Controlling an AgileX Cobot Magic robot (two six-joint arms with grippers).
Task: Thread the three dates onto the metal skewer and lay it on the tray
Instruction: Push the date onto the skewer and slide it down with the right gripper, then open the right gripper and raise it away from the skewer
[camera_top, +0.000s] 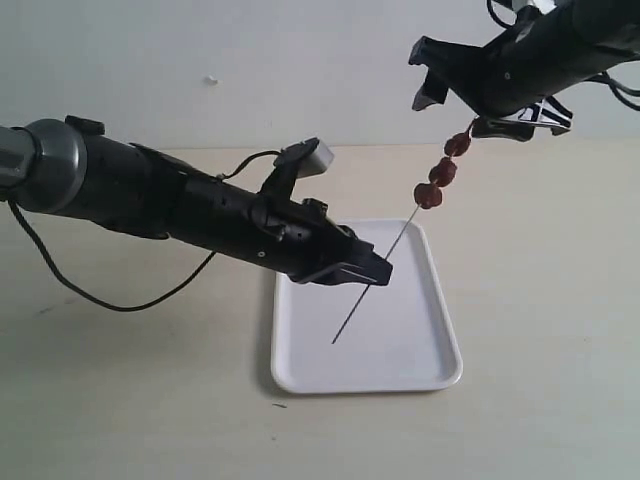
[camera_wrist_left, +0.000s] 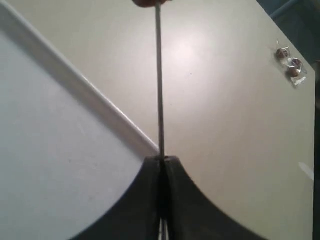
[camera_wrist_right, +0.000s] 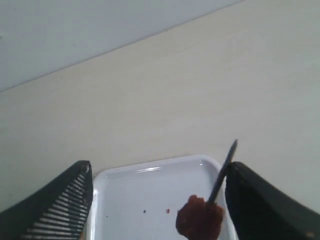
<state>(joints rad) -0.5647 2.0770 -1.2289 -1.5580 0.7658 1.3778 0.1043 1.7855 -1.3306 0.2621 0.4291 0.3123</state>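
In the exterior view, my left hand (camera_top: 372, 270) is clenched on a thin, straight grey metal skewer (camera_top: 385, 262), grasping it on its lower part. The skewer slants up to the right. Its lower tip hangs over the flat white rectangular tray (camera_top: 420, 350), which lies on the pale beige surface (camera_top: 540, 300); I cannot tell whether the tip touches the tray. Three wrinkled dark red-brown dates (camera_top: 443, 172) sit threaded in a row on the skewer's upper part, close to one another and raised clear of the surface. My right hand (camera_top: 475, 112) is at the top of the skewer, just above the uppermost date.

In the left wrist view, the two black fingers (camera_wrist_left: 145, 200) of my left hand are pressed together with the skewer (camera_wrist_left: 159, 75) pinched between them. The rod runs straight away from the hand, and the edge of a date (camera_wrist_left: 147, 2) shows at its far end. The raised rim of the tray (camera_wrist_left: 90, 95) crosses below the rod, with bare surface (camera_wrist_left: 225, 125) beyond it. A few small glinting bits (camera_wrist_left: 291, 62) lie far off on the surface; what they are I cannot tell.

In the right wrist view, my right hand (camera_wrist_right: 160, 167) is released, its fingers (camera_wrist_right: 65, 205) spread wide. One date (camera_wrist_right: 199, 220) on the skewer (camera_wrist_right: 222, 175) sits between them, nearer one finger. The skewer's pointed end is right at that finger's edge; whether they touch I cannot tell. The tray (camera_wrist_right: 135, 200) lies below, marked by a couple of tiny dark specks (camera_wrist_right: 144, 211).
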